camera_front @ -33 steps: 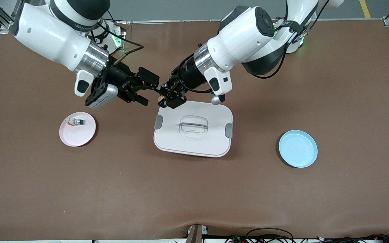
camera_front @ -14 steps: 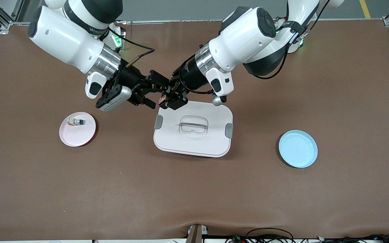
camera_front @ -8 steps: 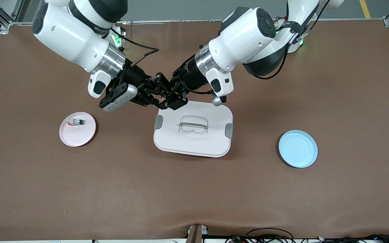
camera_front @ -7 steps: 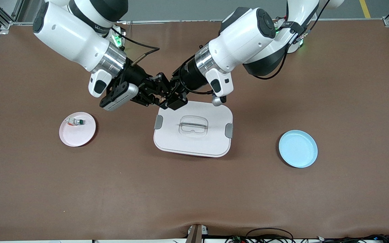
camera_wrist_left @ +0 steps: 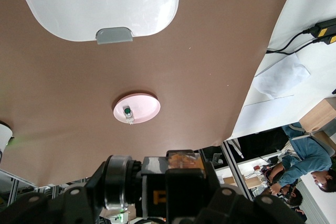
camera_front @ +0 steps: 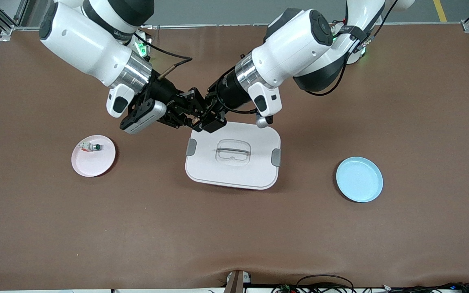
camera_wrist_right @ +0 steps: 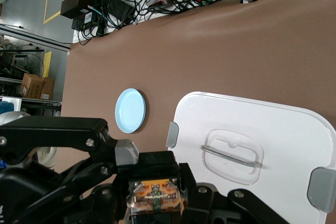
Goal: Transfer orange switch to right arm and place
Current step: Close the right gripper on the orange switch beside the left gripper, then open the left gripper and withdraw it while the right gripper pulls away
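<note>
Front view: left gripper [camera_front: 202, 118] and right gripper [camera_front: 191, 114] meet above the white lidded container [camera_front: 233, 156] corner.

Right wrist view: both grippers are clamped on the orange switch [camera_wrist_right: 155, 193].

Left wrist view: the pink plate [camera_wrist_left: 137, 108] carries a green-knobbed part [camera_wrist_left: 127, 113].

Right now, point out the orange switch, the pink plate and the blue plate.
orange switch [camera_wrist_right: 155, 192], right wrist view, its orange face.
pink plate [camera_front: 96, 165], front view, bare surface.
blue plate [camera_front: 359, 179], front view, its middle.
</note>
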Motion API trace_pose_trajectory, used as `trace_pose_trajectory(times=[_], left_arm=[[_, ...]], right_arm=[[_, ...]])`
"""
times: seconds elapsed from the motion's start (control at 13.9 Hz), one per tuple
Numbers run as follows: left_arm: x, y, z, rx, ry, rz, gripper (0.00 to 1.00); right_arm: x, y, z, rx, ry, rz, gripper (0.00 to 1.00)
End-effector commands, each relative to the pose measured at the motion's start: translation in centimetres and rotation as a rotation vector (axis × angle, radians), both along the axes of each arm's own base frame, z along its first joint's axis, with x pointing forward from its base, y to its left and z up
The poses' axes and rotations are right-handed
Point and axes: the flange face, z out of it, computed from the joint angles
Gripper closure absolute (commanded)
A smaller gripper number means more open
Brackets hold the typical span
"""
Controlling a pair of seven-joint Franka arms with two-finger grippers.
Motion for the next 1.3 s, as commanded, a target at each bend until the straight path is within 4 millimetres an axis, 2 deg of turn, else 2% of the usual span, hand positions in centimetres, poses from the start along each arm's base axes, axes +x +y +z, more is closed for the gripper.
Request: trace_pose_trajectory(times=[0.0,0.07,0.51,0.72,0.87,1.08,1.23], left_arm=[[0.0,0.2,0.9,0.009,-0.021,0.014,0.04],[0.0,0.2,0.9,0.007,-0.017,0.017,0.00],[0.2,1.0,1.7,0.003,-0.028,0.030,0.00],[1.9,3.6,2.9,-0.010,-0.037,0.075,0.00],[2.7,5.4,4.3,-0.019,-0.056,0.104,0.00],[3.2,8.2,6.9,-0.011,-0.097,0.131,0.00],[2.8,10.9,7.5,0.065,-0.087,0.097,0.00]], right_arm=[[0.7,0.4,-0.5,-0.003,0.019,-0.014,1.00],[0.8,0.4,-0.6,-0.002,0.021,-0.017,1.00],[1.2,-0.1,-1.0,-0.024,-0.004,0.007,1.00],[1.7,-0.9,-2.2,-0.066,-0.067,0.101,1.00],[2.5,-1.9,-4.3,-0.108,-0.089,0.157,1.00],[3.6,-4.4,-6.3,-0.250,-0.094,0.252,1.00],[4.0,-6.1,-7.4,-0.313,-0.087,0.308,1.00]])
